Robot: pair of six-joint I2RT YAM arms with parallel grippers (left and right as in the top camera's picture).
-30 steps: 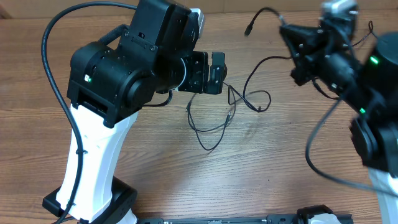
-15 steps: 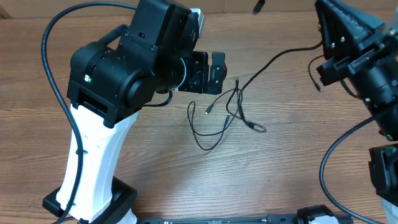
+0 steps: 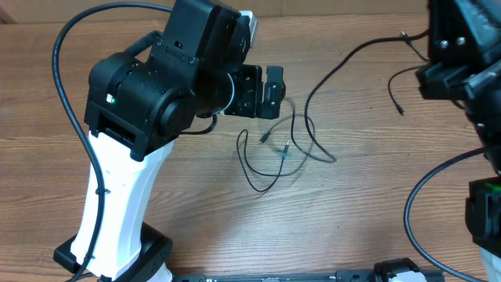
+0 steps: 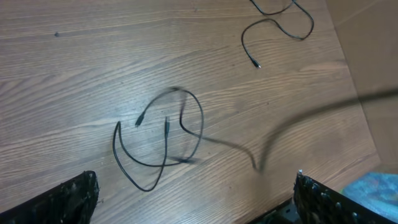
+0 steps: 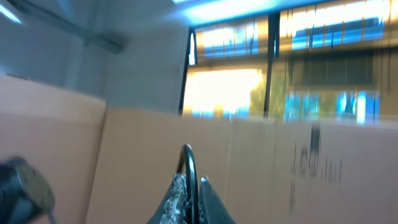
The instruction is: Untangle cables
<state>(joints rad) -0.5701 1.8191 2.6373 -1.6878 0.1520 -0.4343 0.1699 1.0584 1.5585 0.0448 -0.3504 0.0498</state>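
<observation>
R claw (image 5: 191, 182) lifted higher, pinching cables (image 3: 283, 150)

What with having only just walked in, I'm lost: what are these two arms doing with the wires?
They are untangling thin black cables. The right gripper is shut on one cable, which stretches from it back to the loose loops lying on the wooden table. The left gripper is open above those loops, holding nothing. The loops are not yet separated.

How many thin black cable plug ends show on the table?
4: two plug ends inside the tangled loop, two ending the separate strand beyond it. More may be hidden.
</observation>
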